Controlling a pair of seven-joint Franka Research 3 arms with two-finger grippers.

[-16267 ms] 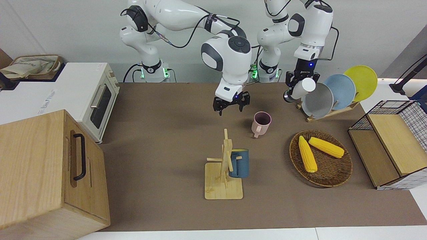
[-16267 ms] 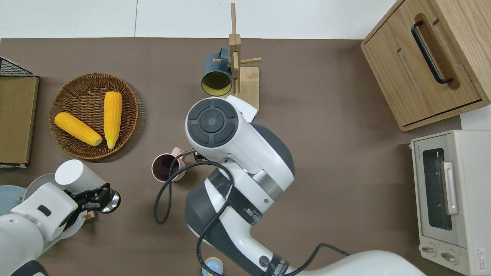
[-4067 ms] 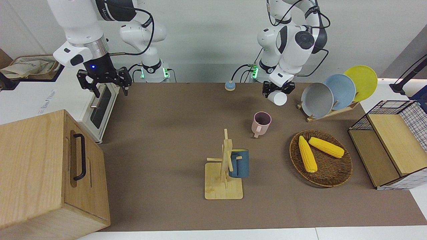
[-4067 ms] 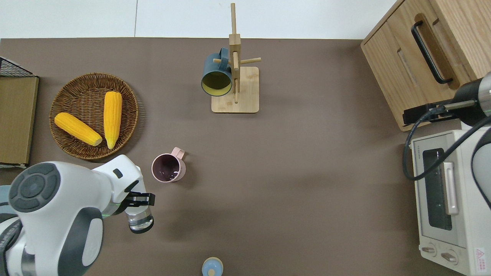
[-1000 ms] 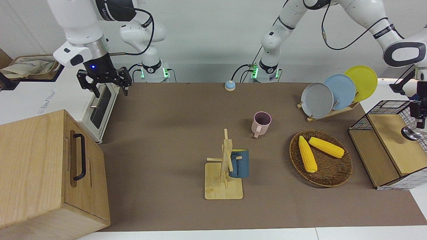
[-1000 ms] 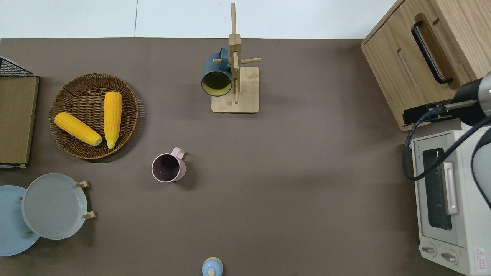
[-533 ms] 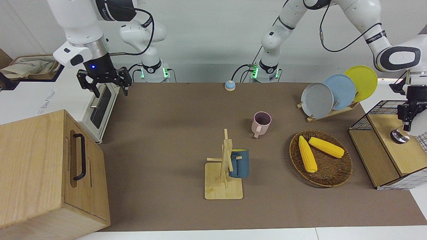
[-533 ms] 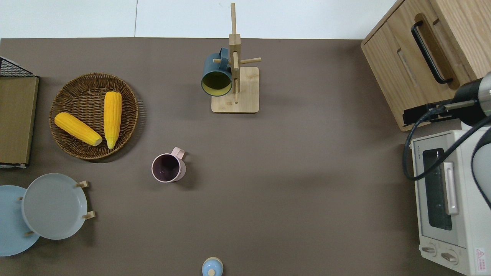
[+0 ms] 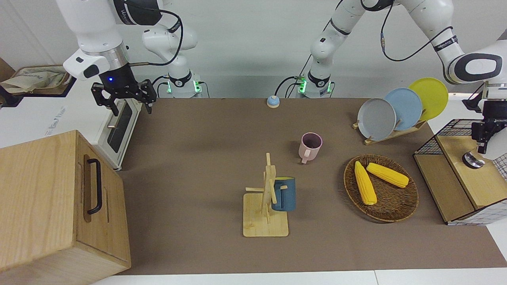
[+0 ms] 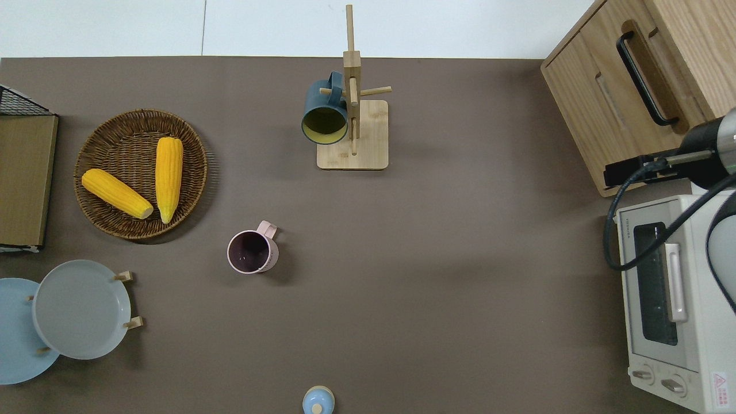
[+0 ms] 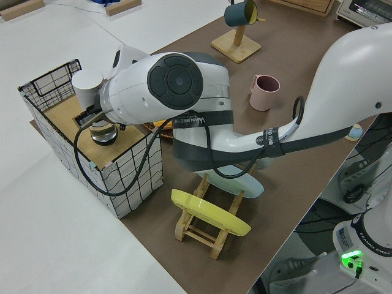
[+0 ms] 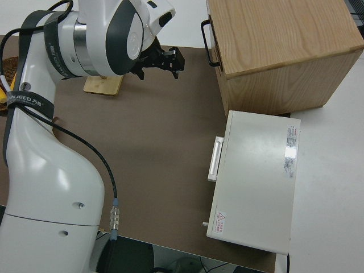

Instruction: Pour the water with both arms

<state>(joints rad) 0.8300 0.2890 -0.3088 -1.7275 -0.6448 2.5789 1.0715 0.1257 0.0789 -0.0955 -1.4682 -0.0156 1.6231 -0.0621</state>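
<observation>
My left gripper (image 9: 485, 137) is shut on a white bottle with a clear, shiny base (image 9: 471, 160). It holds the bottle upright over the wooden shelf (image 9: 473, 180) inside the wire basket (image 9: 461, 123) at the left arm's end of the table. In the left side view the bottle (image 11: 89, 86) has its base at the shelf, with the gripper (image 11: 92, 114) around its middle; I cannot tell whether it touches. The pink mug (image 9: 310, 145) stands upright mid-table and also shows in the overhead view (image 10: 252, 252). My right gripper (image 9: 122, 99) is open, empty and parked.
A small blue cap (image 9: 272, 101) lies near the robots' bases. A mug tree with a dark blue mug (image 9: 283, 194), a wicker tray with two corn cobs (image 9: 380, 188), a plate rack (image 9: 392, 111), a toaster oven (image 9: 115, 118) and a wooden cabinet (image 9: 59, 198) stand around.
The left arm carried the bottle from beside the plate rack out to the wire basket's shelf. In the last half second it shifted only slightly. The right arm has moved up and aside.
</observation>
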